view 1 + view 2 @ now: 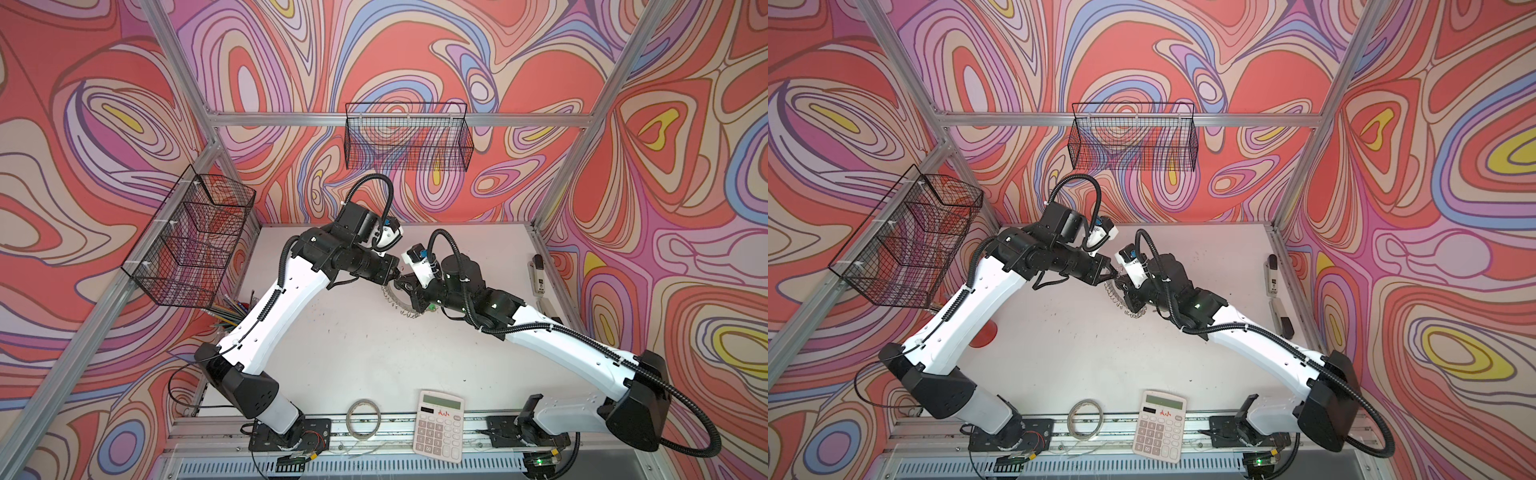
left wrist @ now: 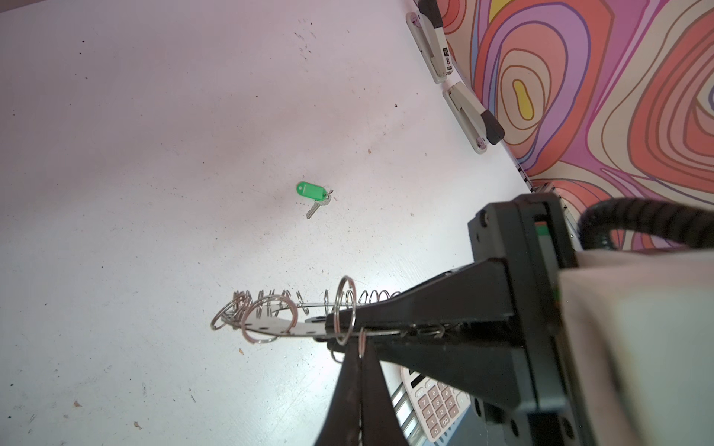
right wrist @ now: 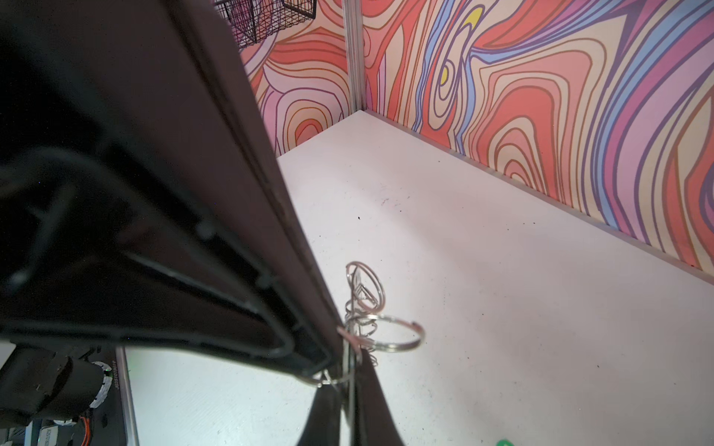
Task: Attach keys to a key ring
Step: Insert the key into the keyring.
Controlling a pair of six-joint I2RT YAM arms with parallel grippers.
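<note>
Key ring (image 2: 301,329) aloft over table (image 2: 154,193), disc clamped in right gripper (image 3: 347,382), rim wire pinched tight in left gripper (image 2: 361,349); green key (image 2: 312,194) flat on table, well apart from both grippers

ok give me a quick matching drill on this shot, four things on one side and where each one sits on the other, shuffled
Things:
1. green-tagged key
2. key ring
3. calculator
4. staplers

Places:
a. along the edge of the table on the robot's right
b. pinched by the left gripper and the right gripper
c. lying loose on the bare tabletop, nothing gripping it
d. at the front edge, between the arm bases

Pairs: 1-c, 2-b, 3-d, 4-a
</note>
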